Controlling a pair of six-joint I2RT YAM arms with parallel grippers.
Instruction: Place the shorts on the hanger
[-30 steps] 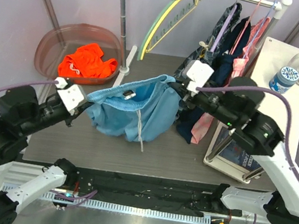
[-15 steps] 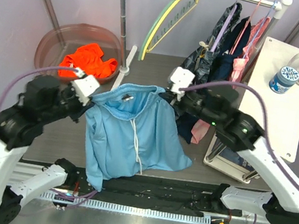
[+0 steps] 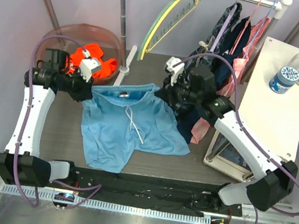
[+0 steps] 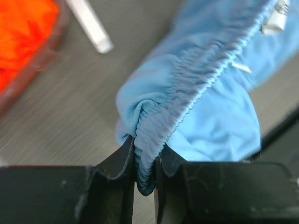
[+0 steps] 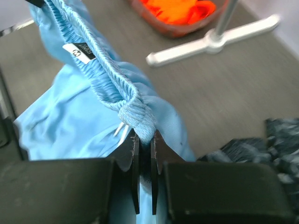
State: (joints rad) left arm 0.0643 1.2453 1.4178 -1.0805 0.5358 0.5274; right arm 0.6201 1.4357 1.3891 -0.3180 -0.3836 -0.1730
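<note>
Observed left gripper [image 4: 147,156] pinched onto the waistband of light sky-blue fabric shorts [image 3: 130,126], right gripper [image 5: 145,142] clamped on the opposite end. Noted shorts spread open at frame centre, still hanging as before. Located yellow plastic arched hanger [image 3: 167,20] upper centre.

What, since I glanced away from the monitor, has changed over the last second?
Left arm and right arm swung back toward the rack, lowering the shorts toward the table. Their jaws kept hold of the waistband. Yellow hanger and orange garment stayed put.
</note>
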